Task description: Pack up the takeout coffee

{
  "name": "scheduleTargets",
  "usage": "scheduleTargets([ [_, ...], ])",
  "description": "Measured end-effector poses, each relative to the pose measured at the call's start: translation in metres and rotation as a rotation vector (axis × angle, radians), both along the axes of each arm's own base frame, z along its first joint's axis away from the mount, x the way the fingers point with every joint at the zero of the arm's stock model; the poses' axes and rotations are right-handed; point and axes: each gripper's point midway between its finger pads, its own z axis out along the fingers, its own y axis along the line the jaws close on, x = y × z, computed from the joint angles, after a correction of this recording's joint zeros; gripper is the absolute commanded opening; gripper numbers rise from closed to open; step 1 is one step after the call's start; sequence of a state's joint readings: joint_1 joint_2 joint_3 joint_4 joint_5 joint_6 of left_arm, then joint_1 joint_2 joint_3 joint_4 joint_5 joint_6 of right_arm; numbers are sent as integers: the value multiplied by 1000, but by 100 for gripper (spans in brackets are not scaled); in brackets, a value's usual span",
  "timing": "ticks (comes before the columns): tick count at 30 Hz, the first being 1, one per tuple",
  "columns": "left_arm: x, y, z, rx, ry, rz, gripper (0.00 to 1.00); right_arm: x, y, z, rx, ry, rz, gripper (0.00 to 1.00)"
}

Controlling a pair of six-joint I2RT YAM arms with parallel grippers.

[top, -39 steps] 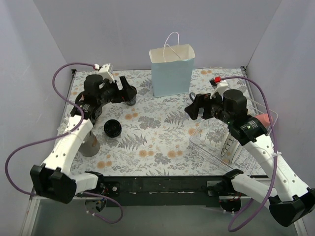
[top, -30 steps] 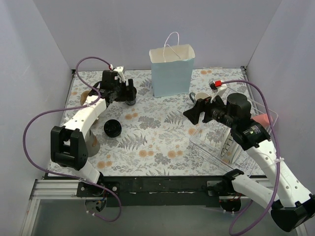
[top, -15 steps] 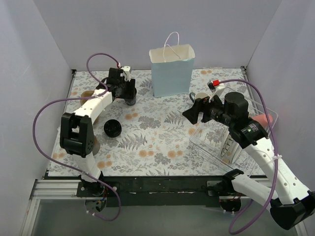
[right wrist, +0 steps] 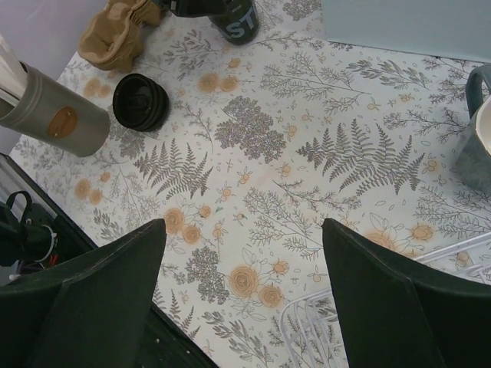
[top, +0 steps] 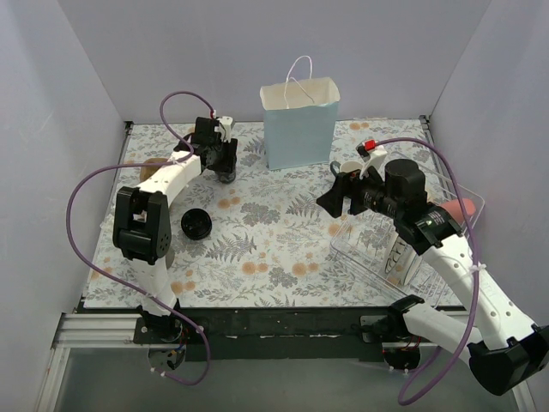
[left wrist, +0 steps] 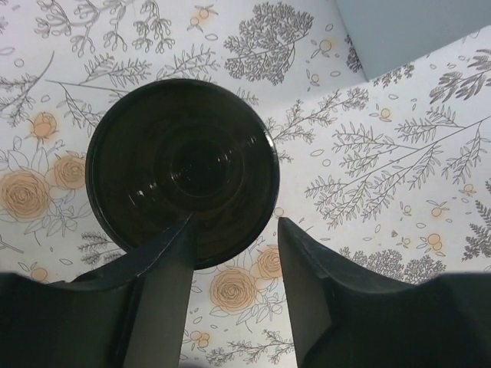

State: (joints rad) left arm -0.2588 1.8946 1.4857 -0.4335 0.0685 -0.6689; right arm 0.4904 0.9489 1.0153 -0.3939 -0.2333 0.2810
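Since the takeout coffee looks like a thin paper cup with an open top, it is probably light, easy to crush and apt to spill if tipped. It stands upright just beyond the fingertips of the left gripper, whose jaws are partly apart and hold nothing. It is best taken by the wall below the open rim, gently. The right gripper hangs wide open and empty, well away from the cup.

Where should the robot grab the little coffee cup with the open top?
The takeout coffee stands upright, and its top is open. So probably grip its round sides just under the open rim, one finger each side, with the left gripper approaching from above.
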Motion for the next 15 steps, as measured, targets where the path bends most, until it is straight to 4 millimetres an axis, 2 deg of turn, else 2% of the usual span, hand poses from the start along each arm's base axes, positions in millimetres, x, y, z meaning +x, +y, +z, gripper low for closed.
scheduleTargets([
  [8, 14, -11, 18, 11, -57, -33, 39, 2, 1, -8, -19, 19, 3, 90],
  [15, 17, -15, 2, 57, -35, -54, 36, 3, 0, -12, -34, 27, 5, 90],
])
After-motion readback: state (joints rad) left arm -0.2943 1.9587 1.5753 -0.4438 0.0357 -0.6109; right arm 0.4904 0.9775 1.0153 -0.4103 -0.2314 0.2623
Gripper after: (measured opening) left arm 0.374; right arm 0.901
